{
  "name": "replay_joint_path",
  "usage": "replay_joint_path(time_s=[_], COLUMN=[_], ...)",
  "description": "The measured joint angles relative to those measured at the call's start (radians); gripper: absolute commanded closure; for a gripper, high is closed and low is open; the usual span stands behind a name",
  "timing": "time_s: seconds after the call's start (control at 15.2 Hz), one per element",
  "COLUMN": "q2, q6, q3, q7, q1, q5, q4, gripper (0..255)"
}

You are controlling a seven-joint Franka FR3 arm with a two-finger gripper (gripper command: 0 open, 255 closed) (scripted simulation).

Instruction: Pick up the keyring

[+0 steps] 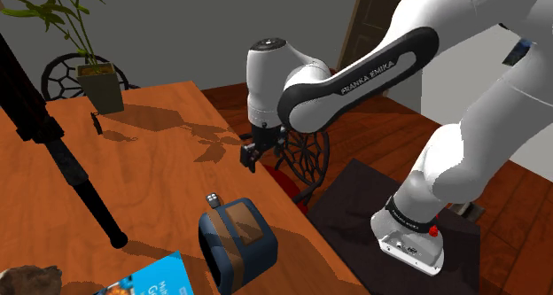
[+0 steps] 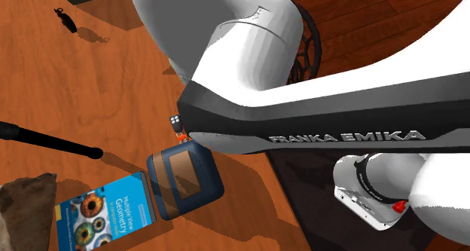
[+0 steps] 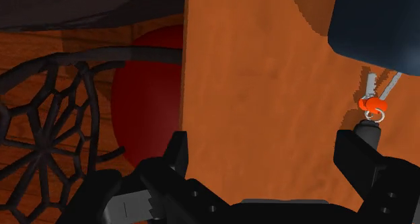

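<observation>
The keyring (image 1: 213, 199) lies on the wooden table (image 1: 151, 160), touching the far corner of a dark blue box. It has a small black fob (image 2: 175, 123), an orange ring (image 3: 372, 106) and a silver key (image 3: 369, 83). My gripper (image 1: 258, 153) hangs over the table's edge at the shoulder view's right, some way beyond the keyring. In the wrist view the gripper (image 3: 266, 155) is open, its fingers (image 3: 176, 148) wide apart with bare table between them. The keyring sits just outside the other finger.
The dark blue box with a brown strap (image 1: 237, 242) and a blue book (image 2: 105, 215) lie near the front. A black pole (image 1: 62, 151) slants across the table. A potted plant (image 1: 99, 85) and a small dark item (image 1: 95, 122) stand at the back. A black iron chair with a red seat (image 3: 145, 108) stands beside the edge.
</observation>
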Motion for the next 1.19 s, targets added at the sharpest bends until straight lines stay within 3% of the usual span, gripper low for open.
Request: replay_joint_path(time_s=[0.33, 0.79, 1.19], q2=[0.219, 0.509, 0.614], q6=[0.097, 0.15, 0.194], q3=[0.038, 0.001, -0.037], q7=[0.162, 0.37, 0.433], q1=[0.011, 0.113, 0.161], q5=[-0.141, -0.344, -0.413], q4=[0.108, 0.318, 0.37], gripper=[0, 0, 0])
